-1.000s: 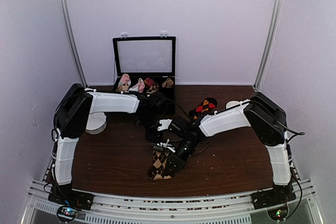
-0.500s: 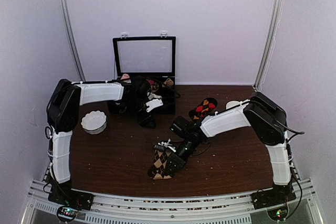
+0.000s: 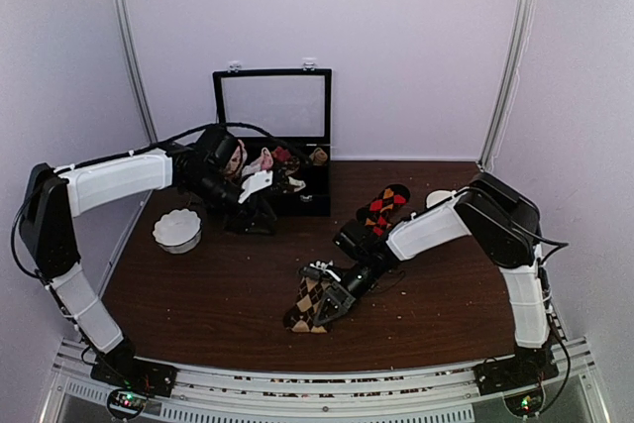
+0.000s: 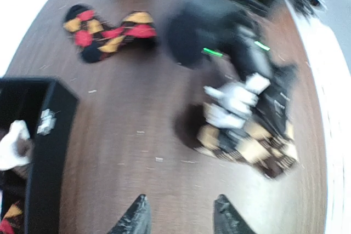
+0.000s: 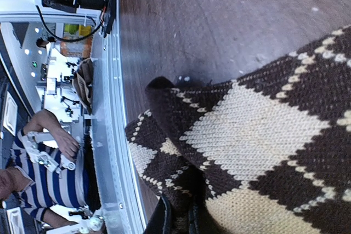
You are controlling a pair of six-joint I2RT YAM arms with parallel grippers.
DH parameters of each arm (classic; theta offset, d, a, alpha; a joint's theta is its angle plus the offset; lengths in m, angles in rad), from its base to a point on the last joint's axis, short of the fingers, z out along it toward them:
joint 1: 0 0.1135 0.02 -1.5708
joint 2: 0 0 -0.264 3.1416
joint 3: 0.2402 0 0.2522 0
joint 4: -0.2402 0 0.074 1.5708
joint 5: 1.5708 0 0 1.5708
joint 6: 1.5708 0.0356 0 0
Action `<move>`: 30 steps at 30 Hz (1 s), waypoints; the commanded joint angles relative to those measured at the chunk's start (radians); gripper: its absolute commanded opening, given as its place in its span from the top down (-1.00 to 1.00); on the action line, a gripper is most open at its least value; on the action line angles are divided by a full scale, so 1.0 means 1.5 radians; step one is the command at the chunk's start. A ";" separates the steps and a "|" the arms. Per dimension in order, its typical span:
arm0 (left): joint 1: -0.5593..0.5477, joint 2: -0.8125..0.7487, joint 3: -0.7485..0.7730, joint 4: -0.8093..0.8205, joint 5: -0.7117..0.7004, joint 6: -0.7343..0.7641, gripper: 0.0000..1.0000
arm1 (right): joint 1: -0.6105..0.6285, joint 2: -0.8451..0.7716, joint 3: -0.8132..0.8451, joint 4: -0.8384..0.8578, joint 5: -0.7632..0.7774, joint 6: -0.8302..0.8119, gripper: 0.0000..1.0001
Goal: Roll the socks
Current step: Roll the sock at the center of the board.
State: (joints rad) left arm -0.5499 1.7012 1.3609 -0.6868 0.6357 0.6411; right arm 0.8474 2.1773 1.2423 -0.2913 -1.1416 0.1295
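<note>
A black sock with tan diamonds (image 3: pixel 309 306) lies partly folded near the table's front middle. My right gripper (image 3: pixel 332 293) is shut on its edge. In the right wrist view the knit (image 5: pixel 258 135) fills the lower right of the frame, and the fingers of that gripper (image 5: pixel 179 221) pinch a fold of it. A second sock with red and orange diamonds (image 3: pixel 384 202) lies flat at the back right, also seen in the left wrist view (image 4: pixel 107 30). My left gripper (image 3: pixel 254 213) hangs open and empty by the black box, well away from the tan sock (image 4: pixel 249 141). Its fingers (image 4: pixel 180 218) hold nothing.
A black box (image 3: pixel 315 197) with its lid raised stands at the back middle and holds several sock bundles. A white scalloped bowl (image 3: pixel 177 229) sits at the left. A small white object (image 3: pixel 438 197) lies behind the right arm. The metal rail runs along the table's front edge.
My left arm has drawn back from beside the right gripper, moving left and toward the box. The right gripper keeps hold of the tan sock and has shifted it slightly.
</note>
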 commanded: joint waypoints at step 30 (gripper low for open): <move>-0.292 0.136 -0.122 0.134 -0.262 0.186 0.15 | -0.050 0.080 -0.096 0.039 0.188 0.135 0.75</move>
State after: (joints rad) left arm -0.9806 1.8709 1.1542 -0.5198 0.2893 0.9180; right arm 0.8051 2.1723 1.1755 -0.1295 -1.1549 0.3454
